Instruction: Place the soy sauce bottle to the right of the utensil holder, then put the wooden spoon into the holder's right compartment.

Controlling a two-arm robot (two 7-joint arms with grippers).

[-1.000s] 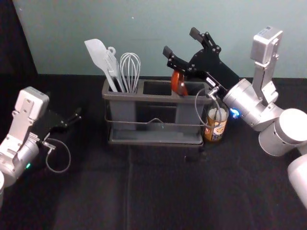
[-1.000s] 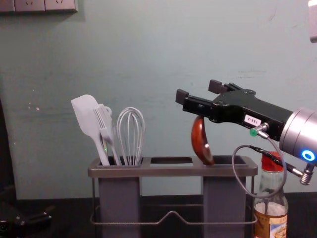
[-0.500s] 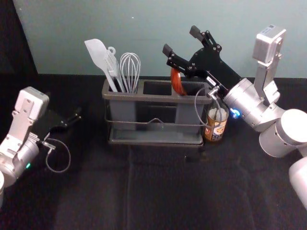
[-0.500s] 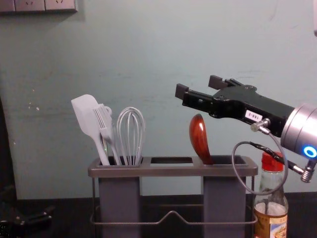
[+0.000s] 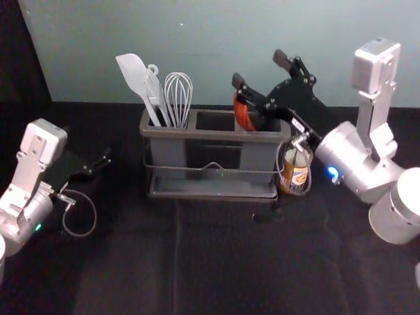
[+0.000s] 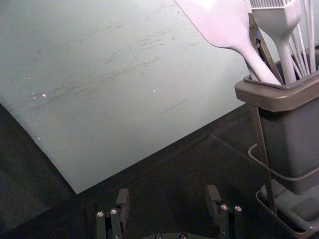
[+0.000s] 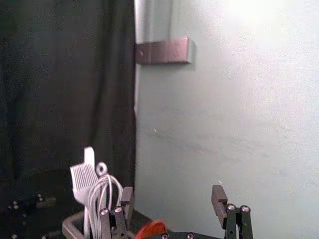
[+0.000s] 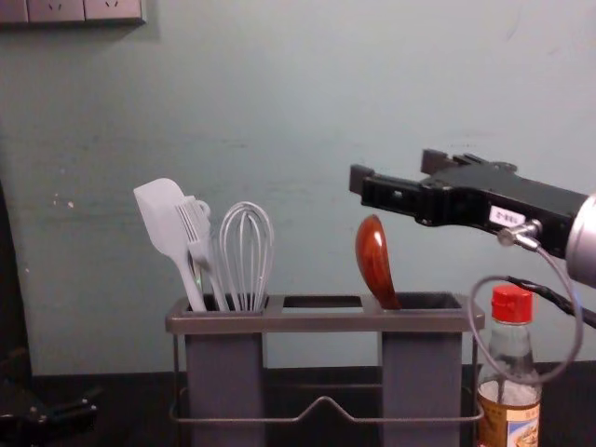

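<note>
My right gripper (image 5: 257, 67) is open above the right end of the utensil holder (image 5: 216, 134); the right wrist view shows the gripper (image 7: 172, 196) with nothing between its fingertips. The wooden spoon (image 8: 374, 261) leans in the holder's right compartment, bowl up, just below the gripper and apart from it. Right beside the holder, the soy sauce bottle (image 8: 510, 372) stands upright with its red cap, partly behind the gripper's cable. My left gripper (image 5: 105, 161) is parked left of the holder, and in the left wrist view that gripper (image 6: 167, 199) is open and holds nothing.
In the holder's left compartment stand a light spatula (image 8: 168, 223), a brush-like utensil (image 8: 197, 233) and a whisk (image 8: 246, 251). The wall (image 5: 230, 59) rises behind the holder. Dark cloth (image 5: 223, 256) covers the table in front.
My right gripper has drawn back to the right, away from the spoon, staying open. The spoon has settled leaning slightly further left in its compartment. The left arm has not moved.
</note>
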